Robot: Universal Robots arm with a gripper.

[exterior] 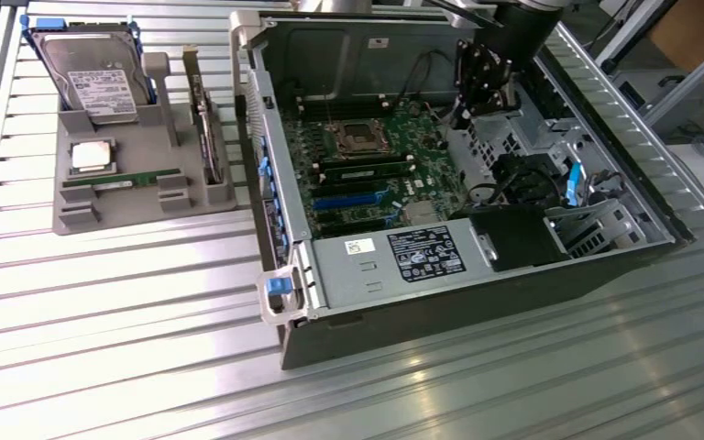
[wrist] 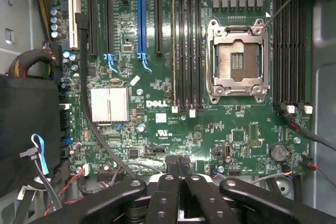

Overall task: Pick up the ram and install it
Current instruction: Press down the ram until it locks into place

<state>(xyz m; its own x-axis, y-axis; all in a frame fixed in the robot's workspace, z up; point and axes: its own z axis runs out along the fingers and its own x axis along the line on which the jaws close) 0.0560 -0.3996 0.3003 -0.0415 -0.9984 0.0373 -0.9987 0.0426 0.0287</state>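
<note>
A: So, where's the gripper (exterior: 484,78) relative to the ram (exterior: 124,179)?

B: Gripper hangs over the far end of the open PC case (exterior: 450,165), above the motherboard (wrist: 199,114). Fingers clenched together, nothing between them.

A: And the ram?

B: Sitting on edge in the grey parts tray (exterior: 120,206), well apart from the gripper, off toward the exterior view's left, outside the case. Long axis runs across the tray, roughly left to right in that view. Silver processor (exterior: 92,157) just behind it, hard drive (exterior: 93,78) upright at the back.

A: One arm, so no choice there. Surface?

B: Ribbed metal bench (exterior: 144,312), tray and case both resting on it. Case wall stands between the gripper and the tray.

A: Room at the slots?

B: Memory slots (wrist: 188,51) beside the empty CPU socket (wrist: 237,61) look open from the wrist view. One of them may already carry a stick; can't tell for sure.
</note>
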